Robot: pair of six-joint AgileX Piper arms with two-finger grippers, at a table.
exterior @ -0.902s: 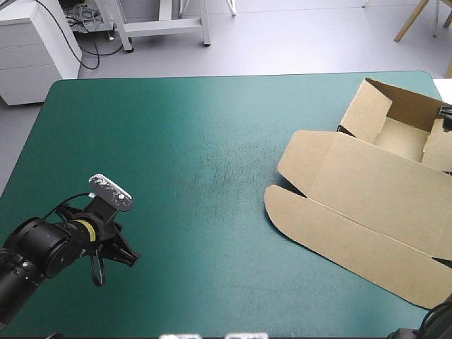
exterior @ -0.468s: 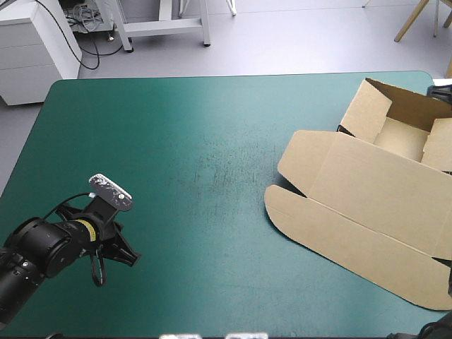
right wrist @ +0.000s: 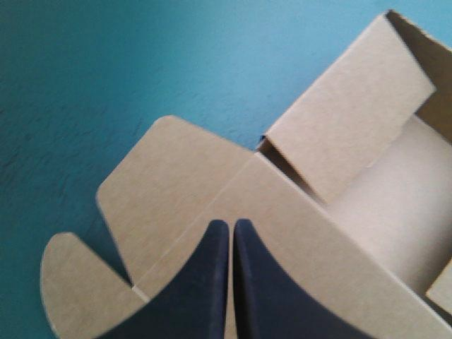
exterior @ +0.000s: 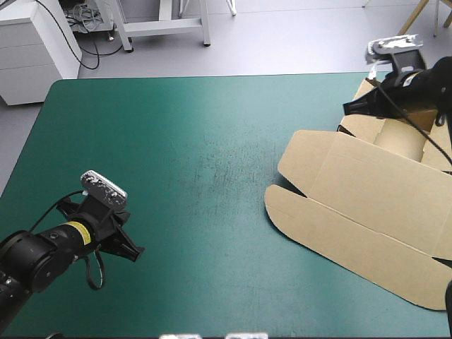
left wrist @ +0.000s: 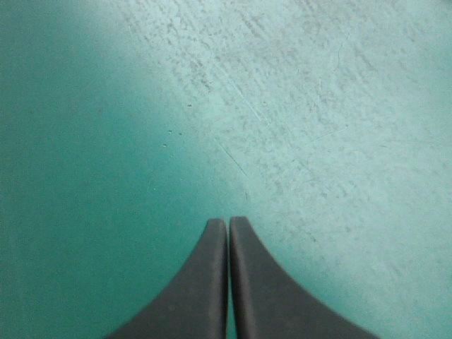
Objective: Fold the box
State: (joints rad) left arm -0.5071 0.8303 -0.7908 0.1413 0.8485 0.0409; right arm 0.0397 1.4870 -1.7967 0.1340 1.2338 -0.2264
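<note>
The brown box (exterior: 367,191) lies at the table's right side, its lid and flaps flat toward the front. Its tray part (exterior: 401,138) at the far right has raised walls. In the high view my right gripper (exterior: 349,109) hangs over the tray's near-left corner, arm reaching in from the right. The right wrist view shows this gripper (right wrist: 231,226) shut and holding nothing. It is above the box (right wrist: 183,176), with an upright wall (right wrist: 346,116) ahead. My left gripper (exterior: 134,252) sits low at the front left, far from the box. Its wrist view shows it (left wrist: 227,223) shut over the bare cover.
A wide stretch of teal-green cover (exterior: 212,155) separates the left gripper from the box. The box's front corner (exterior: 434,304) lies close to the table's front right edge.
My right arm has swung in from the right edge and now hangs over the tray's corner. The left arm has shifted slightly. The box has not moved.
</note>
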